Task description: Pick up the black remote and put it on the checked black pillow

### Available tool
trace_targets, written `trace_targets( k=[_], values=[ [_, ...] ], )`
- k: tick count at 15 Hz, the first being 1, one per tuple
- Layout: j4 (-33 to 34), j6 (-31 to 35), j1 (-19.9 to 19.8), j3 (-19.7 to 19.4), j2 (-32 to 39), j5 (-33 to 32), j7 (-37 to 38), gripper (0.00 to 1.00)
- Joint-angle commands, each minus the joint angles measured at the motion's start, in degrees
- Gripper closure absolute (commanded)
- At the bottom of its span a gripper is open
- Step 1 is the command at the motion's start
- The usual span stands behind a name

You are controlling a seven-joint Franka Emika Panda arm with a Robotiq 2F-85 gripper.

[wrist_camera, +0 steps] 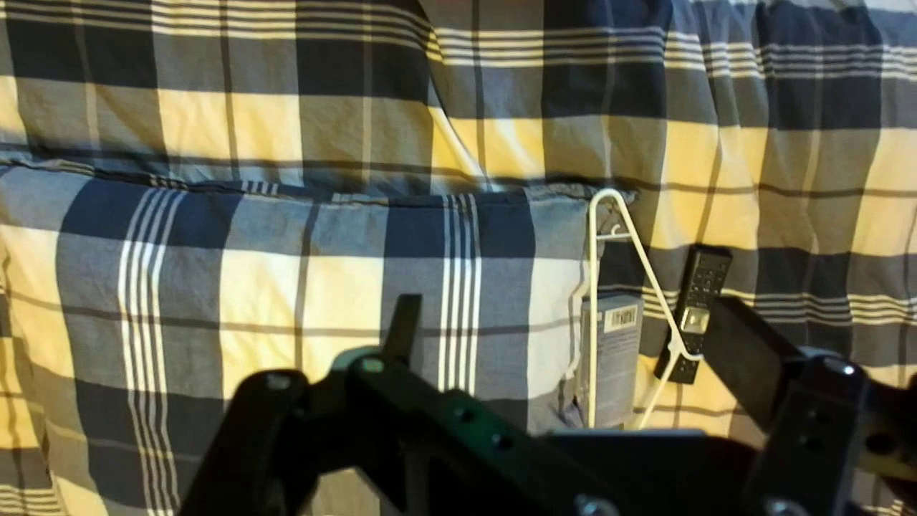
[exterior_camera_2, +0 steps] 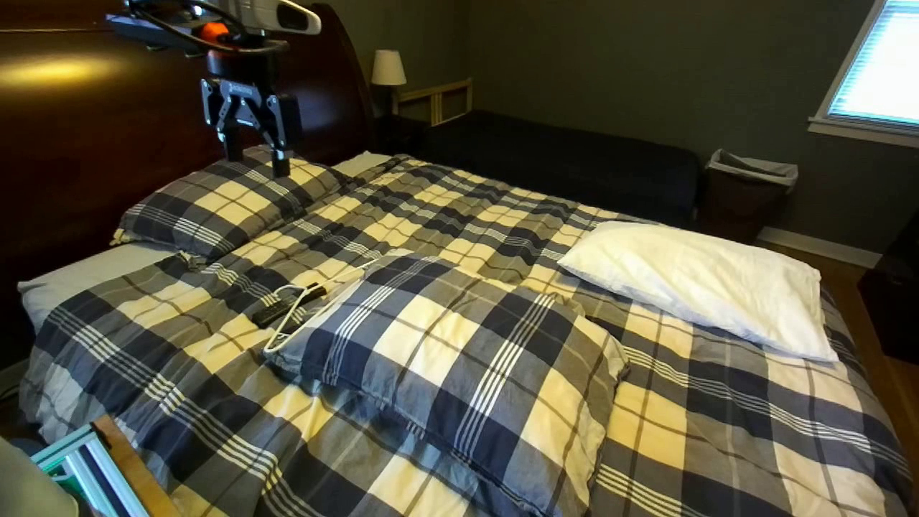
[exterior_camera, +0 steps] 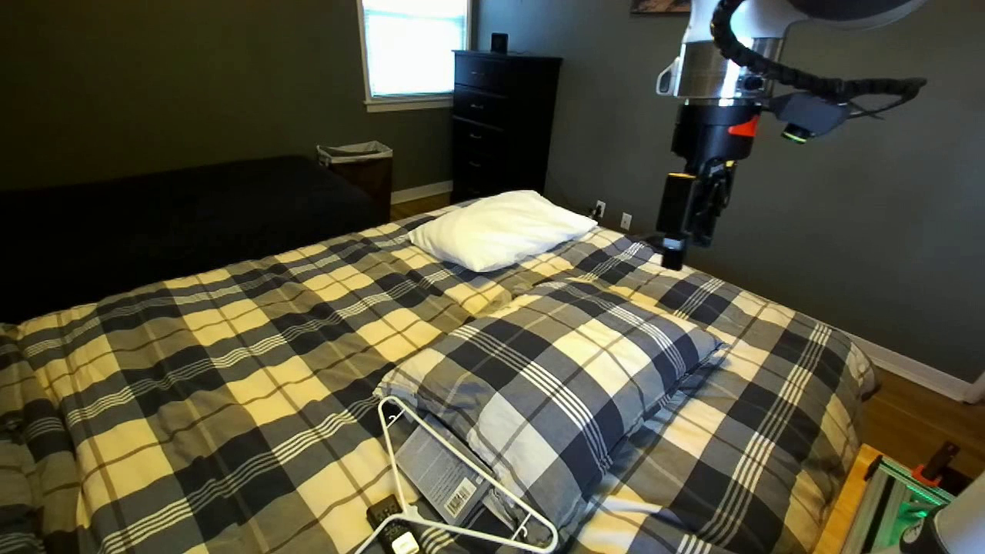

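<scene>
The remote (wrist_camera: 708,276) lies on the plaid bed (exterior_camera: 223,308) near the checked pillow (exterior_camera: 558,358), partly under a hanger (wrist_camera: 593,279); the gripper (exterior_camera_2: 257,159) hangs above, spread and bare. A white pillow (exterior_camera: 504,229) lies beyond; a dresser (exterior_camera: 504,127) stands by the window (exterior_camera: 415,50).

You have a white hanger (wrist_camera: 593,301) lying across a grey barcoded package (wrist_camera: 617,365); white pillow (exterior_camera: 500,231) well apart. Beyond, you see a hamper (exterior_camera: 371,177), dark dresser (exterior_camera: 504,115), window (exterior_camera: 415,50); white-shaded lamp (exterior_camera_2: 388,68) near the headboard (exterior_camera_2: 72,136).
</scene>
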Motion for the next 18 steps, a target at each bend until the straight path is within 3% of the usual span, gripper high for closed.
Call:
trace_targets(
  k=[1,3,4,5,10,11,15,18],
  values=[
    [6.4,5.5,1.5,7.1,8.7,-0.4,12.2,0.00],
    [10.3,7.6,1.9,10.0,14.6,-2.7,16.7,0.00],
    [12.8,5.4,2.9,9.5,18.0,-1.7,13.2,0.00],
    [7.4,7.1,3.2,8.8,10.9,-1.2,13.7,0.00],
    [8.6,7.1,3.6,8.4,12.4,-1.2,13.8,0.00],
    [8.6,10.3,3.6,8.2,13.3,-0.4,13.2,0.00],
    [14.0,18.6,4.6,9.6,26.7,-0.7,13.1,0.00],
    [19.3,19.9,6.9,10.2,36.9,-3.9,16.2,0.00]
  ],
)
